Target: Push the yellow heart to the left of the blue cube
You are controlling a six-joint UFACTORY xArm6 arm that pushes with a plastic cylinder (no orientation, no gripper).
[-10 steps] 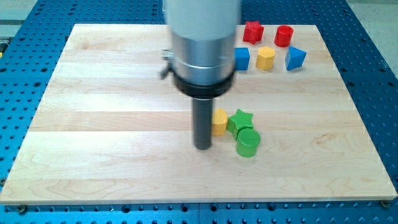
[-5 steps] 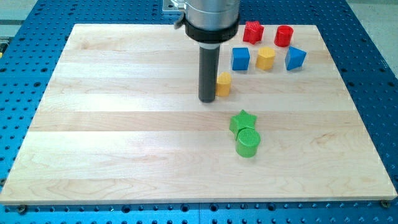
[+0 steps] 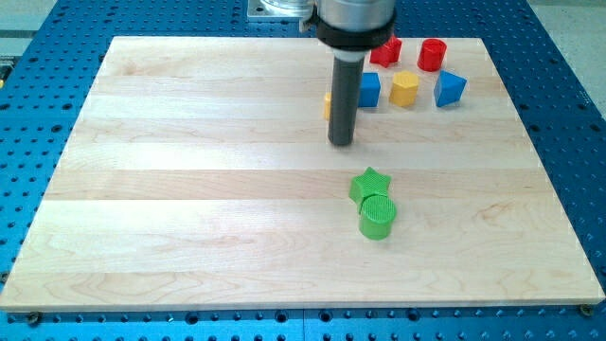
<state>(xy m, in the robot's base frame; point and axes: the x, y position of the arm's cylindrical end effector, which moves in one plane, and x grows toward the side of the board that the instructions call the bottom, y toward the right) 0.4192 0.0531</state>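
My tip [image 3: 341, 142] rests on the board below and slightly left of the blue cube [image 3: 368, 89]. The yellow heart [image 3: 328, 104] is mostly hidden behind the rod; only a sliver of it shows at the rod's left side, level with the blue cube's lower half and to the cube's left. I cannot tell whether the heart touches the cube or the rod.
A yellow block [image 3: 404, 88] and a blue wedge-like block [image 3: 450, 88] sit right of the blue cube. A red star [image 3: 386, 49] and a red cylinder [image 3: 432, 54] lie near the board's top edge. A green star [image 3: 368, 183] touches a green cylinder [image 3: 377, 217] below my tip.
The yellow heart has been pushed up the view from beside the green star to next to the blue cube. My tip has moved up and right with it.
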